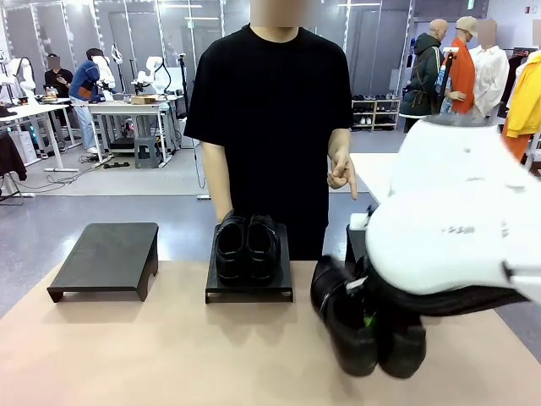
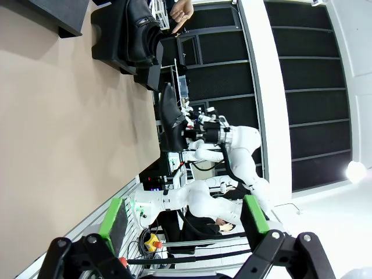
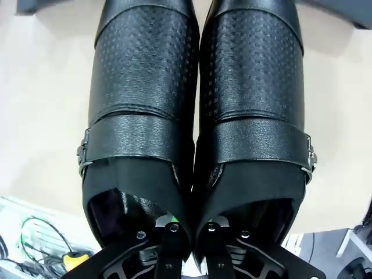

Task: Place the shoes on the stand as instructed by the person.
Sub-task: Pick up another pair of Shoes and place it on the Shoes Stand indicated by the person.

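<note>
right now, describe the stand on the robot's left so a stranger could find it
Start at the tan table and go to its far-left part. The low black stand there has a bare top, while the middle stand beside it carries shoes.

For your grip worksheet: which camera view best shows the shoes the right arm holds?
The right wrist view: the held pair sits close, showing perforated uppers, buckled straps and the jaws of the right gripper pinching its inner edges. Front view: the white arm hides part of it; left wrist view: small, far off.
</note>
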